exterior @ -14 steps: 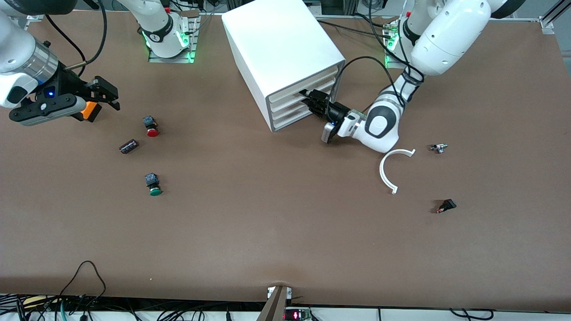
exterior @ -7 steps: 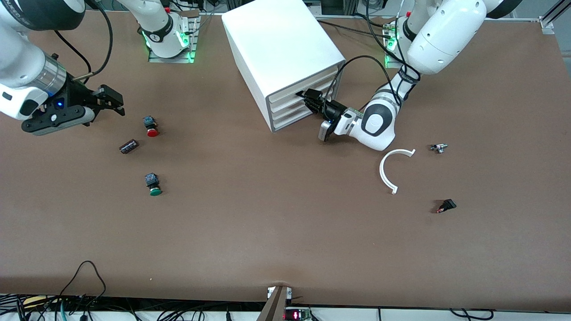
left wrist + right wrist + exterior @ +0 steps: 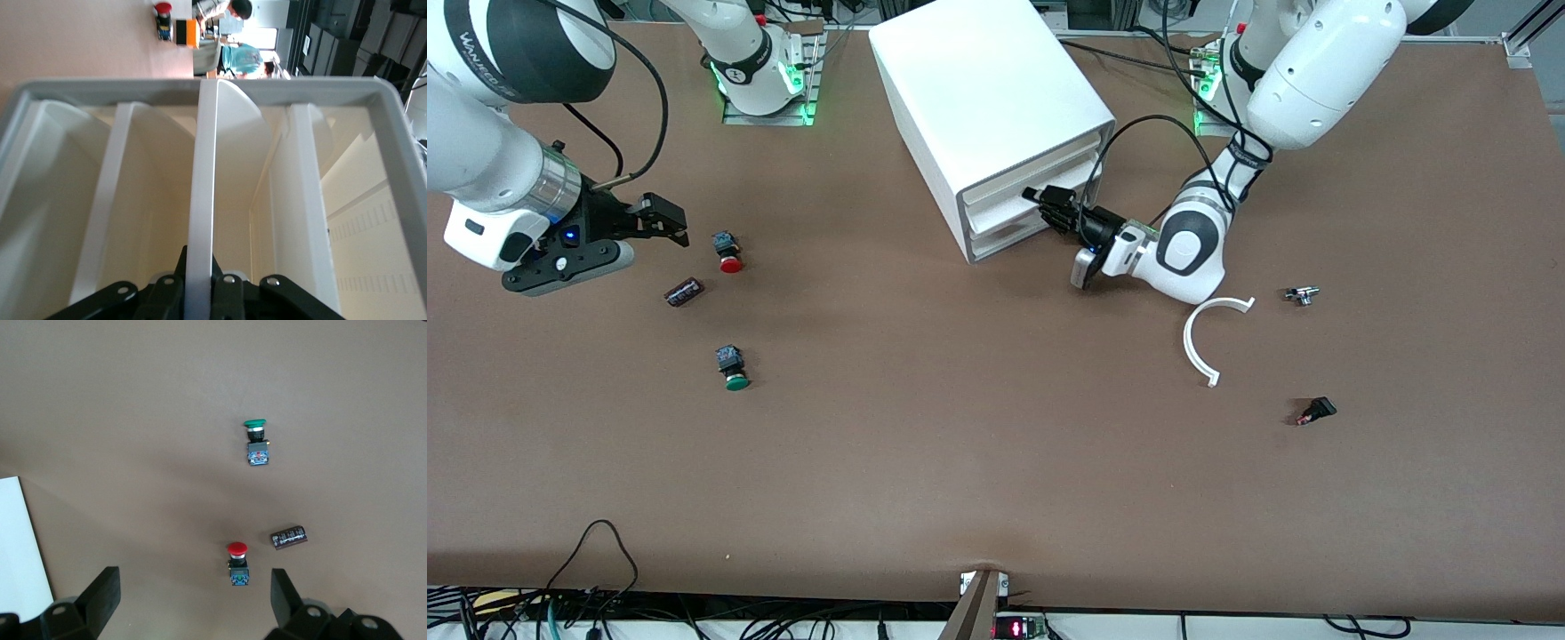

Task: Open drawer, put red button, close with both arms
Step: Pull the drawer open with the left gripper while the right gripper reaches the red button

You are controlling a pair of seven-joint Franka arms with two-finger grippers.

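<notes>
The white cabinet (image 3: 987, 98) stands at the middle of the table's robot side. My left gripper (image 3: 1051, 206) is shut on the front lip of its second drawer from the top (image 3: 1005, 212), which stands slightly out. In the left wrist view my fingers (image 3: 230, 293) clamp the white lip (image 3: 200, 200). The red button (image 3: 729, 252) lies on the table toward the right arm's end. My right gripper (image 3: 665, 219) is open beside it, well above the table. In the right wrist view the red button (image 3: 238, 563) lies between my open fingers (image 3: 103, 587), nearer one of them.
A green-capped button (image 3: 734, 368) and a dark cylinder (image 3: 684, 291) lie near the red button, nearer the front camera. A white curved piece (image 3: 1240, 305), a small metal part (image 3: 1302, 294) and a black switch with red tip (image 3: 1316, 411) lie toward the left arm's end.
My right gripper has come down and moved toward the red button. My left gripper has drawn the drawer a little way out of the cabinet.
</notes>
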